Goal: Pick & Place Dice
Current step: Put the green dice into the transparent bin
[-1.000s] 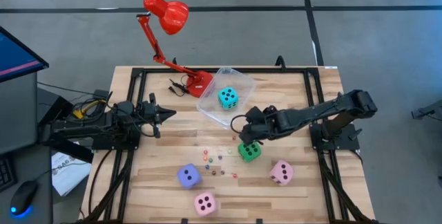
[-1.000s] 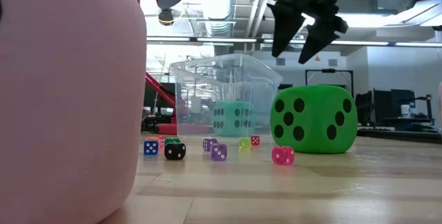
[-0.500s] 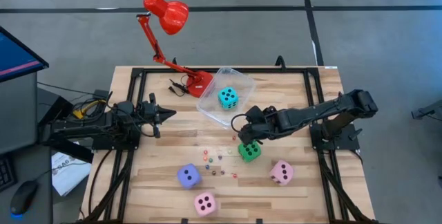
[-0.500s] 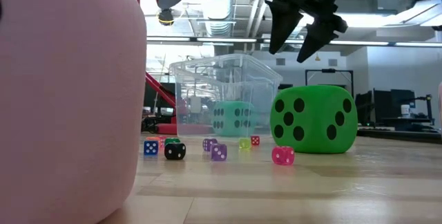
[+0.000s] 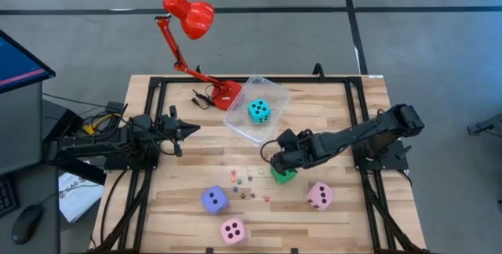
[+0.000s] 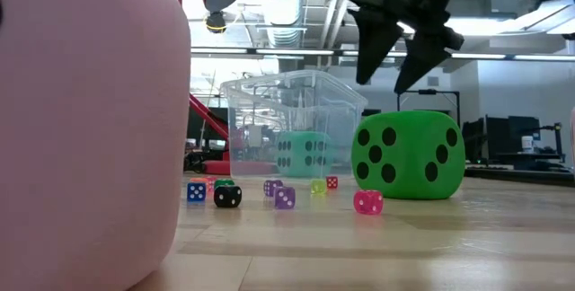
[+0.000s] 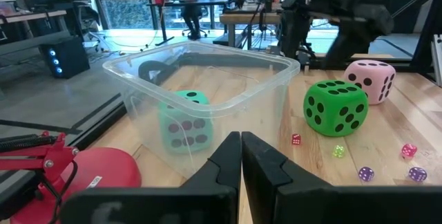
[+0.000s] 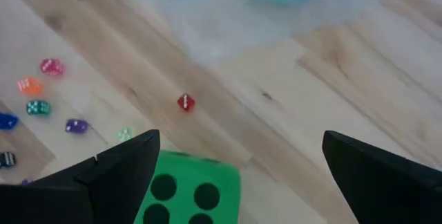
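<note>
Over on the left, the left gripper [image 5: 187, 129] waits by the table's left edge, fingers pressed together on nothing, pointing across toward the tub [image 5: 276, 107]. Ahead of it, near the front, sit the purple die [image 5: 213, 199] and a pink die [image 5: 233, 230], both untouched. Between them and the tub lies a scatter of tiny dice [image 5: 245, 180], also untouched.

The tub stands toward the back, just right of the red lamp [image 5: 190, 16], and already holds the cyan die [image 5: 259, 110], resting on its floor.

The change is just right of centre. A second ago the right gripper [image 5: 276, 162] hung beside the green die [image 5: 284, 175], on the tub side; now it has slid forward so that from above it covers most of that die. From table height its spread fingers [image 6: 375, 47] are above the die's top, not yet touching. The wrist camera agrees: fingers wide apart, the green die low between them, nothing held.

I read that as lining up for the grasp. What remains is to shift further over the die, drop down so the fingers straddle it, close, then carry it the short way back to the tub. The die is soft, so a firm squeeze should hold.

Farthest right, the second pink die [image 5: 319, 195] waits near the front.
</note>
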Robot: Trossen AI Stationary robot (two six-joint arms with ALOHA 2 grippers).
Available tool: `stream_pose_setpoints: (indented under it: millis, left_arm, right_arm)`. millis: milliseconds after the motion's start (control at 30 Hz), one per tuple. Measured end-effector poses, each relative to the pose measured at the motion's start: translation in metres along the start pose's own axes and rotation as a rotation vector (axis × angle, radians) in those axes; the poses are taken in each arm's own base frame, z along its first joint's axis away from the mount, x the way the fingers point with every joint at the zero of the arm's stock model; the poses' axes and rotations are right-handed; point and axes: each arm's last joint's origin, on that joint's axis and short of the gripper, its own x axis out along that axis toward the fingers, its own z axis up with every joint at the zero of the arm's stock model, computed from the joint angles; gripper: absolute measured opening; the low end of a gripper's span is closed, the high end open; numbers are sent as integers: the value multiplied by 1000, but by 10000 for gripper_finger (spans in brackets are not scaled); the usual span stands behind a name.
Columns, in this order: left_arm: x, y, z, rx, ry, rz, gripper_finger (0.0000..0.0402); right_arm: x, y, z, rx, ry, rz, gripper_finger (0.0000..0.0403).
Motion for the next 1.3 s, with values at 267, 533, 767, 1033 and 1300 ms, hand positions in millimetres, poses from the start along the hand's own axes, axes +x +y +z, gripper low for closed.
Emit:
stream_pose_setpoints:
  millis: [267,533,767,1033,1300]
  left_arm:
    - [0,0,0,0,1,0,1]
    - [1,0,-1,1,8,0,1]
    - [1,0,-1,1,10,0,1]
    - [1,0,-1,1,10,0,1]
    - [1,0,-1,1,10,-1,1]
  right_arm:
    - [1,11,-15,-21,10,11,400]
    - [1,18,-23,2,12,23,400]
    - [-2,20,-29,26,19,35,400]
    - [9,19,-38,36,28,55,400]
    - [10,19,-39,36,38,61,400]
